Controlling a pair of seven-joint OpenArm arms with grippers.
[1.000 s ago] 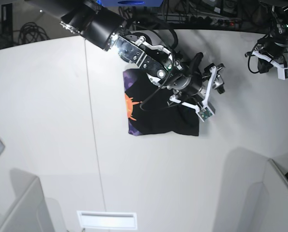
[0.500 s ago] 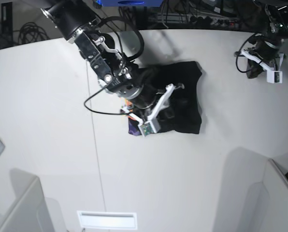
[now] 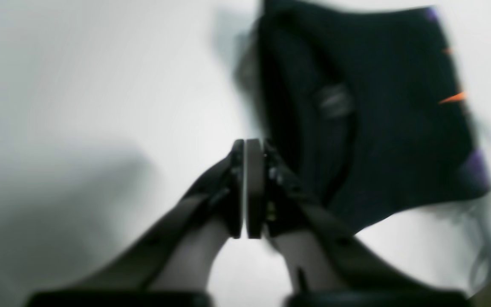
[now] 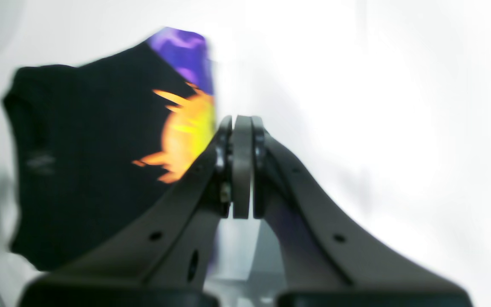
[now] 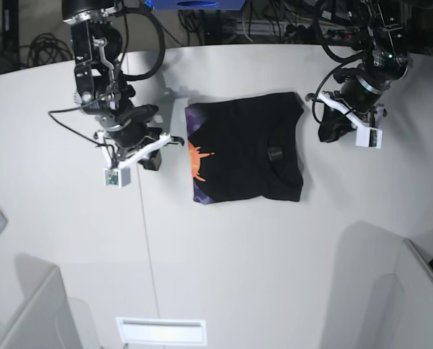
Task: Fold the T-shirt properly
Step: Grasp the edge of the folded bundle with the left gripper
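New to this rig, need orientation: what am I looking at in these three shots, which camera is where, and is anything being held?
It's a two-armed robot at a white table. One picture looks down from overhead; the other two come from cameras mounted on each wrist, looking along that arm's tool. In the overhead view the right tool is on the picture's left and the left tool on its right. Between them lies a black T-shirt, folded into a rough rectangle, purple-and-orange print showing along one edge. Both tools look shut in their wrist views and hold nothing; neither touches the shirt.
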